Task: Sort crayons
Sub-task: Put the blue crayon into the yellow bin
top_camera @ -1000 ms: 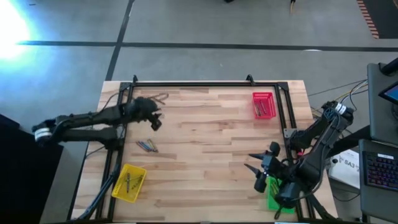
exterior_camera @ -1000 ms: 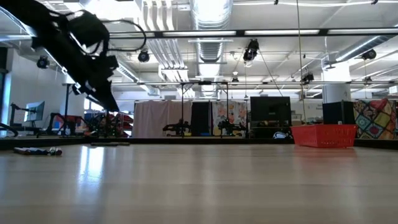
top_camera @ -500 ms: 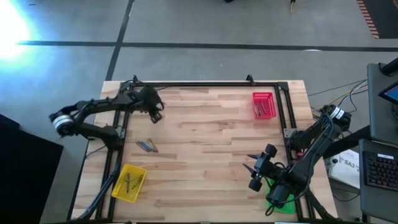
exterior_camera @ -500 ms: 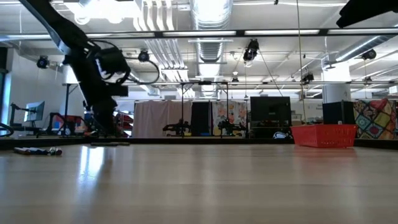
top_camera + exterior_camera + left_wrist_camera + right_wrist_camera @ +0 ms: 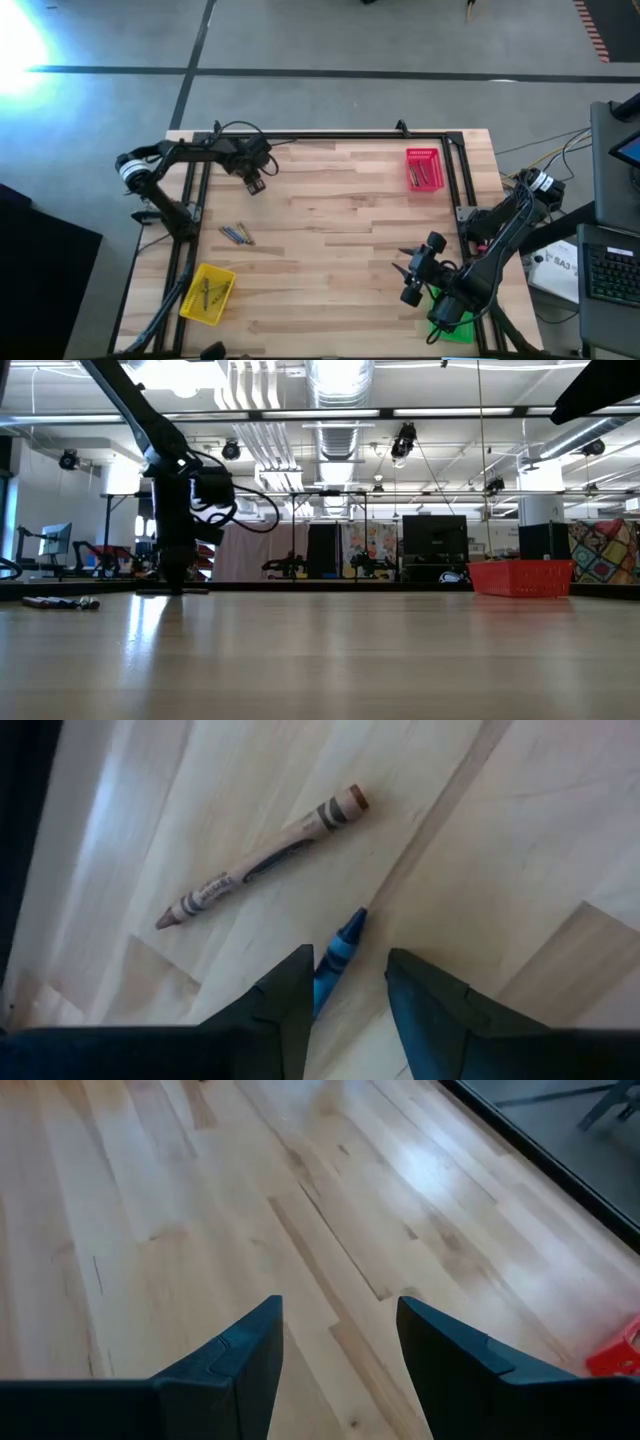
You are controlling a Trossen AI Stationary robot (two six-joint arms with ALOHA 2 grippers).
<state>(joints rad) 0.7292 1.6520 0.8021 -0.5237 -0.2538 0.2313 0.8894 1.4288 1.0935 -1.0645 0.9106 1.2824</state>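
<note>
My left gripper is open and low over the table's far left part, fingers pointing down. In the left wrist view a blue crayon lies on the wood between its two fingers. One finger hides the crayon's other end. A brown crayon lies just beyond it. A few more crayons lie on the wood at the left, and they also show in the low view. My right gripper is open and empty above the table's near right part.
A red tray with crayons stands at the far right. A yellow tray with crayons stands at the near left. A green tray lies under my right arm. A black frame rail runs round the table.
My left gripper has come down from well above the table until its fingers are at the wood, moving a little toward the far edge while its arm has swung round. My right gripper has come down a little.
</note>
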